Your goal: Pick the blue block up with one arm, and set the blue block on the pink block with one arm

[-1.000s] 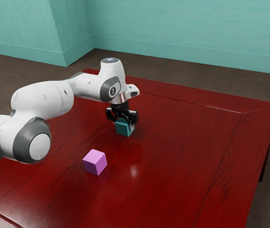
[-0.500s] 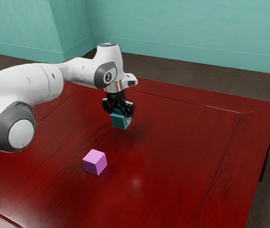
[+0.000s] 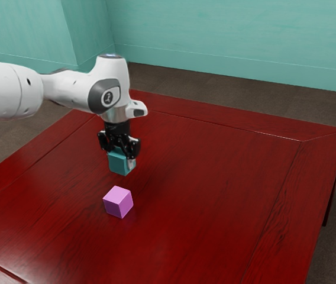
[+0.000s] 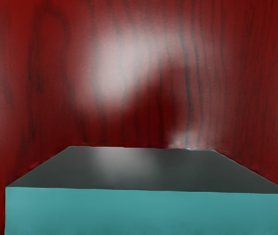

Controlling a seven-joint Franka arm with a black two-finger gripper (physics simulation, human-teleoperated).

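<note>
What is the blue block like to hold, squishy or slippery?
Probably stiff: the blue block shows sharp, straight edges in the claw's grip. Likely not very slippery, since it hangs above the table with only the claw pinching its sides. Its flat faces suggest it would sit, not roll, on the pink block.

Glossy dark red wood-grain surface (image 3: pixel 227 177), one pink block (image 3: pixel 118 202) lying flat on it, toward the surface's near edge
</note>
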